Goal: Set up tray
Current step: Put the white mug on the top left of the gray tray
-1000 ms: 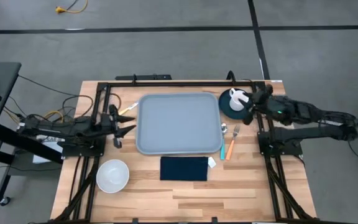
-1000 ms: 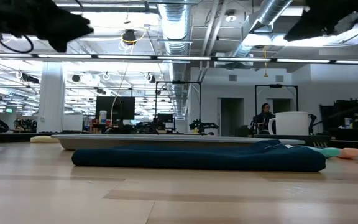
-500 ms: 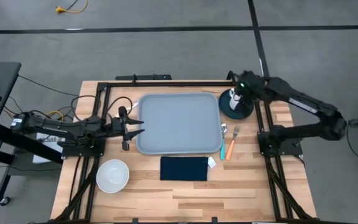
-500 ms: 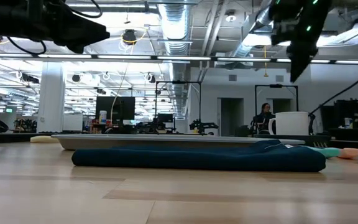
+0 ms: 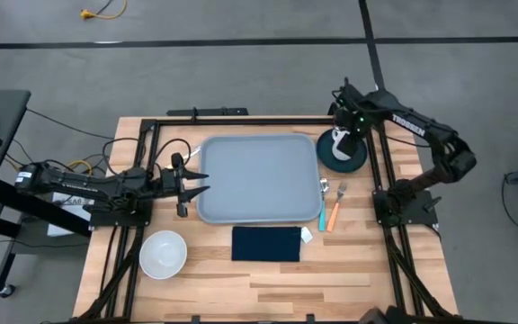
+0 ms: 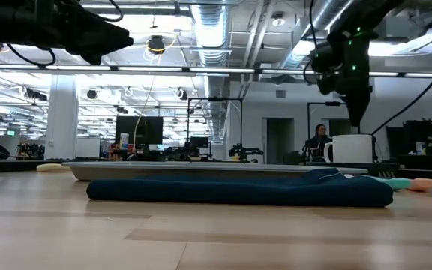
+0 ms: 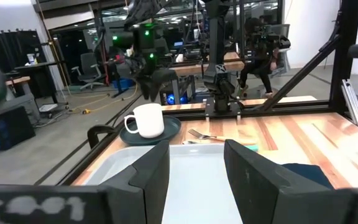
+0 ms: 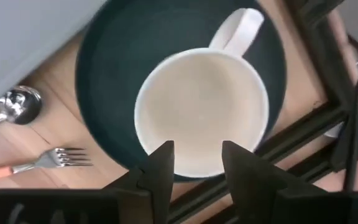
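Observation:
The light grey-blue tray (image 5: 259, 177) lies flat in the middle of the table. A white mug (image 8: 201, 112) stands on a dark round plate (image 8: 107, 68) off the tray's far right corner. My right gripper (image 8: 194, 165) hangs open above the mug (image 6: 351, 148), pointing down, its fingers over the mug's rim without touching. In the low view the right gripper (image 6: 351, 90) is clear of the mug. My left gripper (image 5: 192, 183) hovers open at the tray's left edge, pointing level across the tray (image 7: 191, 180).
A navy cloth (image 5: 266, 243) lies near the tray's front edge. A white bowl (image 5: 163, 254) sits at the front left. A fork (image 8: 48, 162) and a teal-handled spoon (image 5: 320, 214) lie between tray and plate. Black frame rails (image 5: 241, 121) border the far side.
My right arm has folded in from the table's right side, and its gripper has come down over the mug and tipped from level to pointing down. My left gripper has moved right, up to the tray's left edge, then held still.

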